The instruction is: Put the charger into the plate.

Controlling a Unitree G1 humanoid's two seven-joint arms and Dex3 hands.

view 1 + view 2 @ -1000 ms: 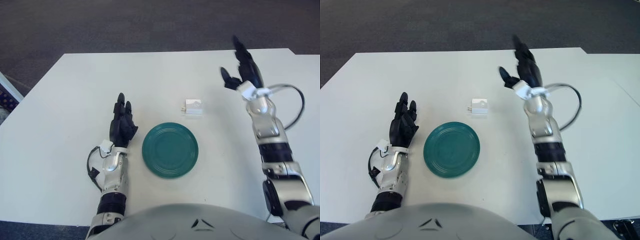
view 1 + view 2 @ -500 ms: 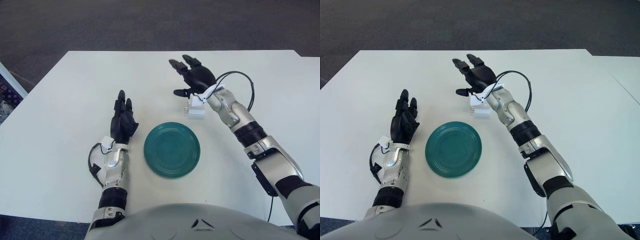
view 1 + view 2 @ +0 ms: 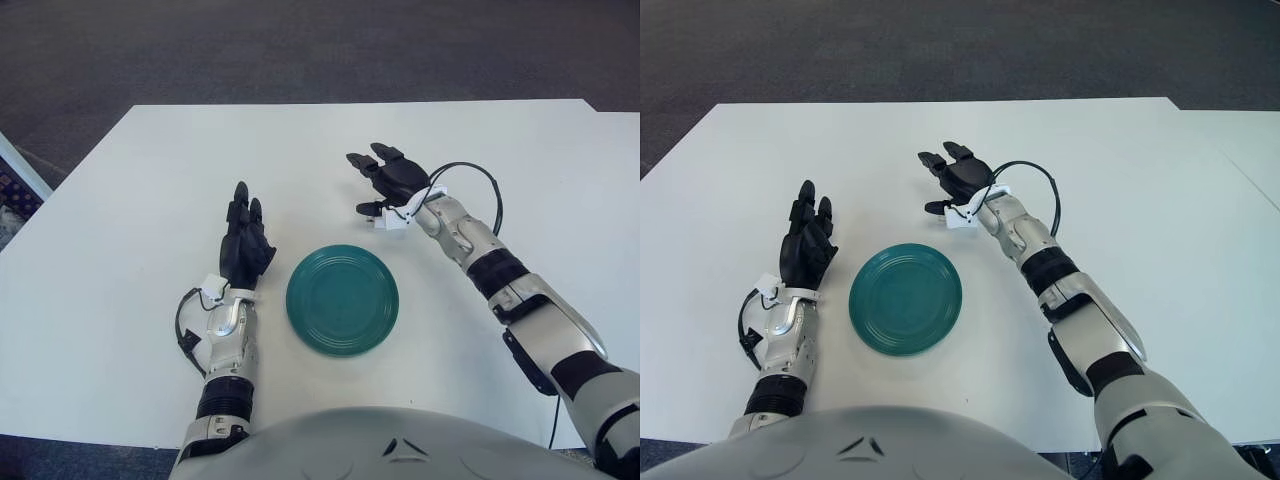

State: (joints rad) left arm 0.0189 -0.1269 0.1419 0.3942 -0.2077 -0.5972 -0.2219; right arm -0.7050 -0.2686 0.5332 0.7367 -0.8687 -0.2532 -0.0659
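- A round dark-green plate (image 3: 342, 301) with faint concentric rings lay flat on the white worktop (image 3: 130, 200), near the robot's body and roughly midway between its two arms
- A small white boxy charger (image 3: 393, 219) sat on the worktop just beyond the far right rim of the plate, apart from the plate and outside it
- The right hand (image 3: 385, 182), black-fingered on a silver forearm, was over the charger from the near right side, its fingers spread and curved with the thumb low beside the white block; most of the charger was hidden under the palm and wrist, so whether the fingers were touching or gripping it could not be told
- A black cable (image 3: 478, 180) looped up from the right wrist and arched back along the forearm
- The right forearm ran diagonally from the near right edge of the scene toward the centre of the worktop
- The left hand (image 3: 245, 245) showed left of the plate, well apart from the charger, fingers straight and pointing toward the far edge, holding nothing
- A short black wire (image 3: 184, 335) curled beside the left wrist
- Dark grey carpeted floor (image 3: 300, 50) lay beyond the far edge of the worktop
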